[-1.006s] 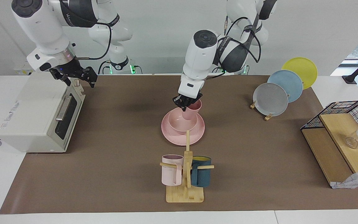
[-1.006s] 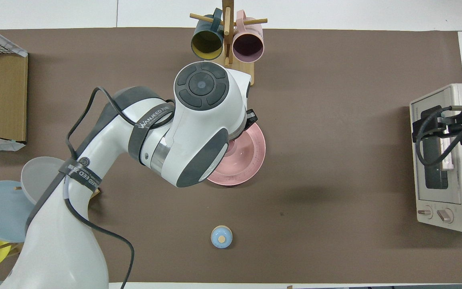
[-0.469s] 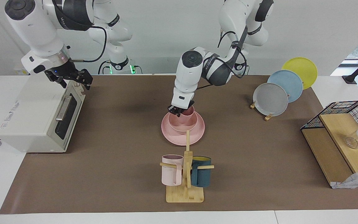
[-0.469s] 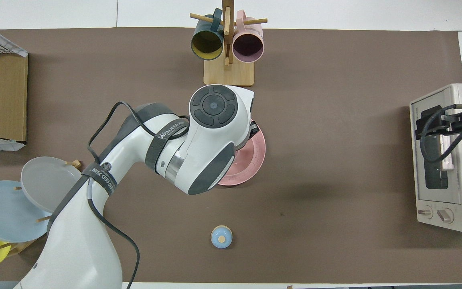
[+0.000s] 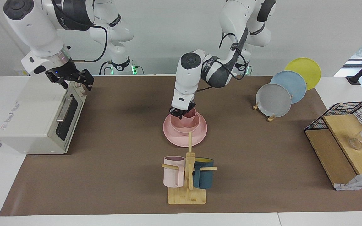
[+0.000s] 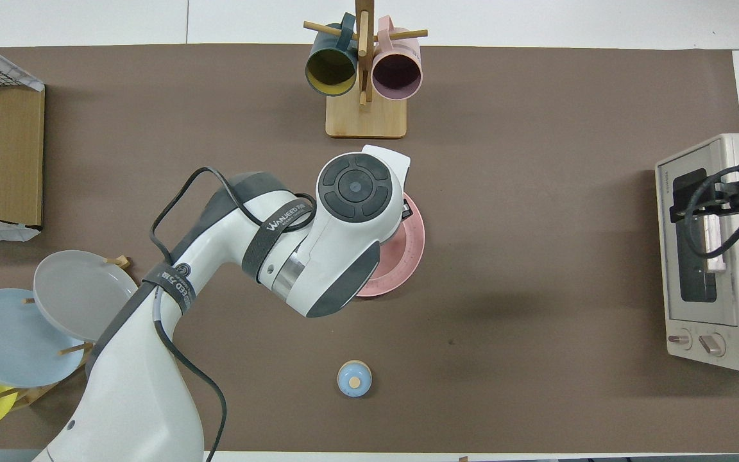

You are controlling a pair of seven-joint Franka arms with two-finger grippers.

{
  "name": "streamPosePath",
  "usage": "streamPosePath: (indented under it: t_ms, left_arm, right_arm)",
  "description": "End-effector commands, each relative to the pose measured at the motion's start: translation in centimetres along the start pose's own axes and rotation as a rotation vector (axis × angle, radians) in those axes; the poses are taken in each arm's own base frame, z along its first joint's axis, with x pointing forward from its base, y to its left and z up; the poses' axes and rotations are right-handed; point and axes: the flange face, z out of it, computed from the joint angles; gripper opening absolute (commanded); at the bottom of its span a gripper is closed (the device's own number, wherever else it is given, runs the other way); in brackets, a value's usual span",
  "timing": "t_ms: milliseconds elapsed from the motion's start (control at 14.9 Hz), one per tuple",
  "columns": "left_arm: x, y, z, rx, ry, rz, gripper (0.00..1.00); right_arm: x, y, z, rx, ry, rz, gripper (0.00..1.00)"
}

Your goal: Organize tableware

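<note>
The pink plate (image 5: 185, 135) lies mid-table with the pink bowl (image 5: 184, 126) on it. The pink cup (image 5: 189, 115) stands upright in the bowl. My left gripper (image 5: 180, 115) reaches down from above and is shut on the cup's rim, on the side toward the right arm's end. In the overhead view the left wrist covers the cup, the bowl and the gripper; only the plate's edge (image 6: 410, 253) shows. My right gripper (image 5: 74, 82) waits, open and empty, over the top front edge of the toaster oven (image 5: 36, 116).
A wooden mug tree (image 5: 187, 175) with a pale pink and a teal mug stands farther from the robots than the plate. A rack of grey, blue and yellow plates (image 5: 275, 99) and a wire-and-wood shelf (image 5: 341, 141) are at the left arm's end. A small blue knob (image 6: 354, 378) lies nearer the robots.
My left gripper has come down with the pink cup from above the bowl until the cup stands in it. The right gripper has shifted slightly over the oven.
</note>
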Motion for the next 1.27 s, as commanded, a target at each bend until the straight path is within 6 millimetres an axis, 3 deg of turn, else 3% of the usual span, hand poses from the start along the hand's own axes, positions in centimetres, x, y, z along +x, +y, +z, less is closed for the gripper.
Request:
streamPosePath:
  t_ms: [0,536,670,737,1006,1207]
  left_arm:
    - [-0.3,-0.4,0.4,-0.003,0.035,0.0,0.0]
    - [-1.0,0.2,1.4,-0.007,0.055,0.027,0.01]
    - [-1.0,0.2,1.4,-0.007,0.055,0.027,0.91]
    - [-1.0,0.2,1.4,-0.003,0.053,0.027,1.0]
    - [-0.9,-0.1,0.3,0.014,0.049,0.03,1.0]
    - [-0.4,-1.4,-4.0,0.024,0.058,0.035,1.0]
  right_arm:
    - [-0.3,1.1,-0.6,0.03,0.008,-0.022,1.0]
    - [-1.1,1.0,-2.0,0.039,0.036,-0.021,1.0]
    - [-0.9,1.1,-2.0,0.039,0.044,-0.016,1.0]
    - [-1.0,1.2,-2.0,0.039,0.041,-0.014,1.0]
    - [-0.9,0.9,-2.1,0.037,0.05,-0.02,1.0]
    - [-0.9,0.7,-2.2,0.037,0.053,-0.031,1.0]
